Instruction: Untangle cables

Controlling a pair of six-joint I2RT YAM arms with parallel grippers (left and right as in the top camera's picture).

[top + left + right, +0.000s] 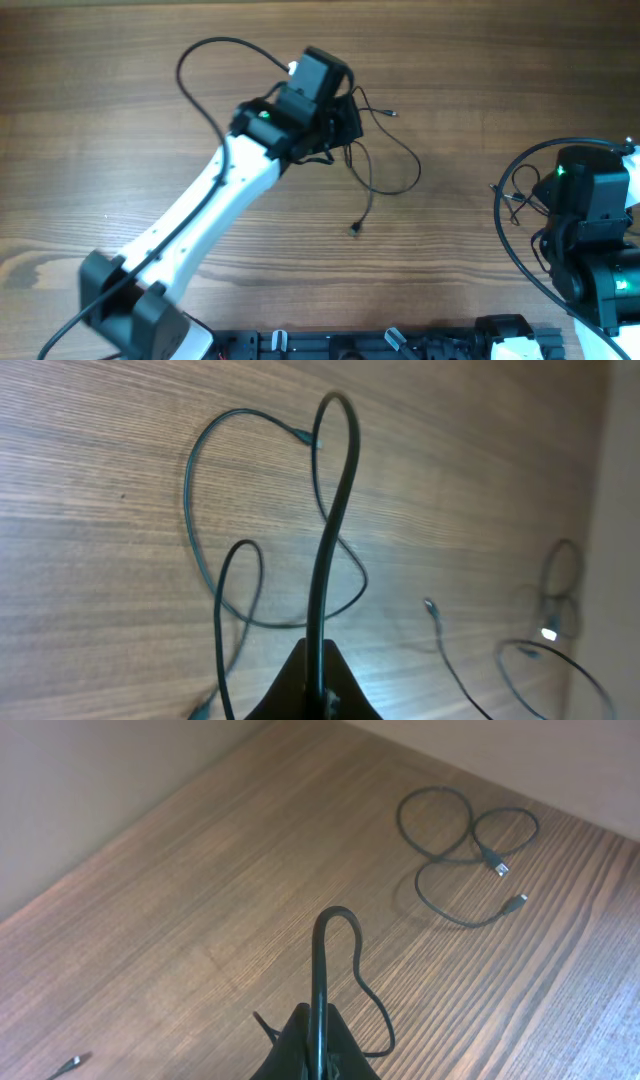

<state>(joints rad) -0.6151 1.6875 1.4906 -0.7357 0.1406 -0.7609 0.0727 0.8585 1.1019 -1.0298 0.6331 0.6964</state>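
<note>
The left fingers [296,696] are pressed together on a black cable [335,490], which stands up from them in a narrow hairpin. Beyond the pinch, what appears to be the same cable drops into loose loops [416,170] on the middle of the tabletop [100,90], just right of the left arm [215,205], and trails to a plug end [355,230] pointing at the near edge. The slack therefore lies ahead and to the right of these fingers, its long run going from the far side toward the near edge.

The right fingers [292,1058], well apart near the tabletop's right edge, are also closed, on a second cable [322,955] bent in a hairpin. A coiled cable [455,830] with two plug ends lies free farther out in the right wrist view, toward an edge of the tabletop.

The left arm is plainly nearer the middle loops. Drawing its strand away to the left looks the likeliest way to open them.
</note>
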